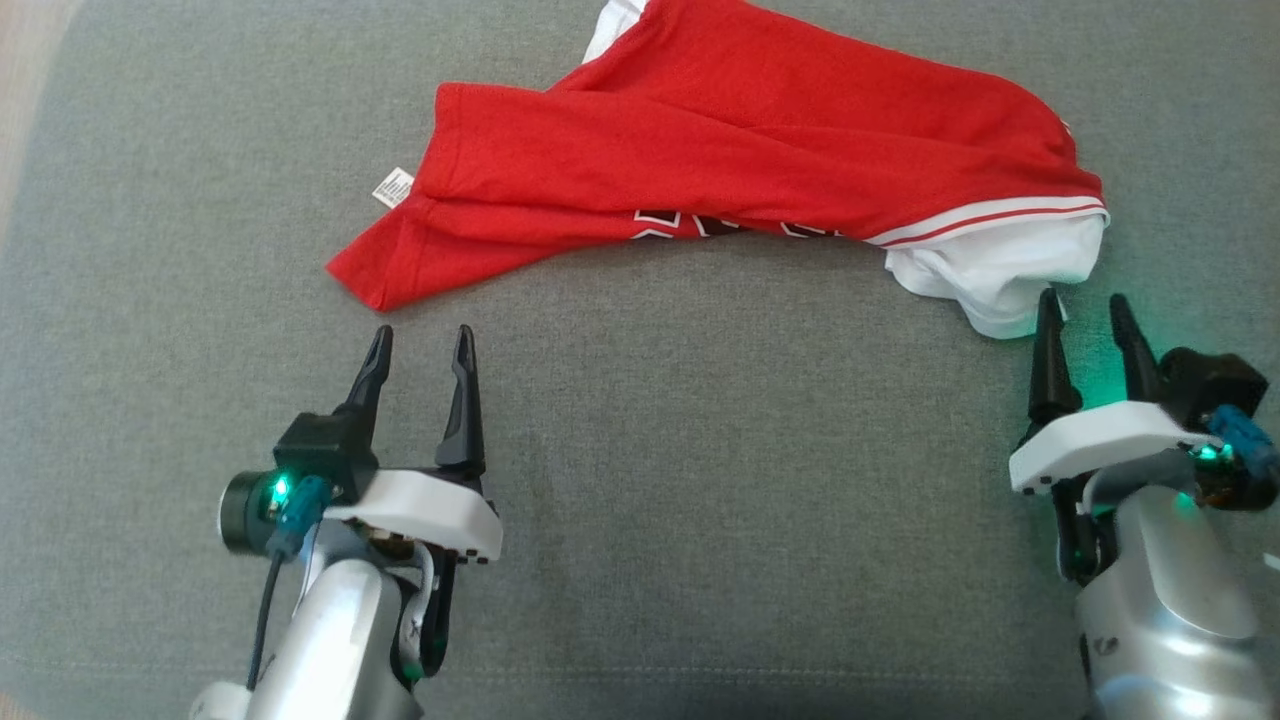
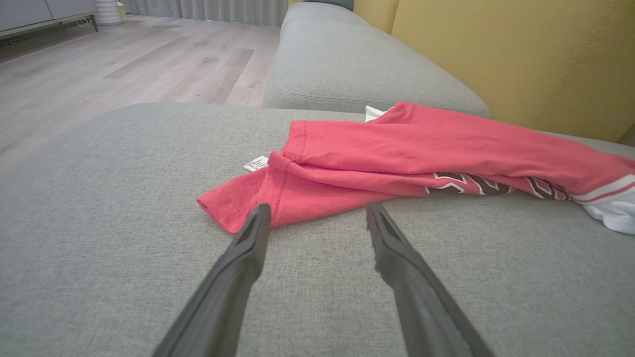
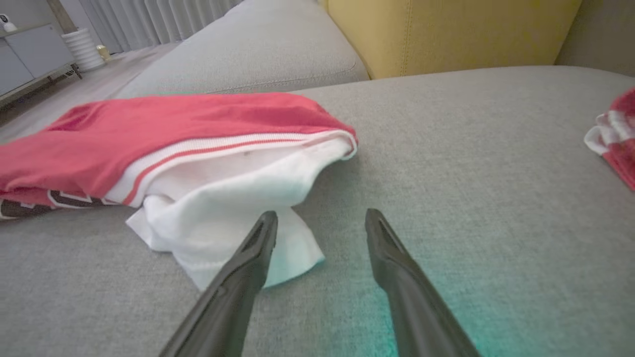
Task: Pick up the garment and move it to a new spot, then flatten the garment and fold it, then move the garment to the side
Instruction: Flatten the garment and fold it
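1. On grey fabric sofa cushion (image 1: pixel 700 480): red mesh sports jersey w/ white short sleeves (image 1: pixel 760 150), bunched lengthwise, laid L-to-R across far half in head view
2. At jersey's L end: red hem corner toward near side, small white hem label (image 1: pixel 393 187) poking out beside hem, flat on cushion
3. At jersey's R end: white sleeve (image 1: pixel 1000 270) spilling out from under red-and-white striped trim, rumpled on cushion
4. Along near edge, under top fold: dark lettering w/ white outline (image 1: pixel 700 222), partly hidden, unreadable
5. L pincer (image 1: pixel 422 335): fingers spread wide, pinching nothing, pointed at red hem corner, just short of it, over bare cushion
6. R pincer (image 1: pixel 1082 300): fingers spread, pinching nothing; finger nearer jersey right at white sleeve's edge, contact or not – can't tell; other finger over bare cushion
7. In R wrist view: second red garment w/ white striped edging (image 3: pixel 615 134) at far R, well apart from jersey; yellow backrest (image 3: pixel 446 34) behind cushion
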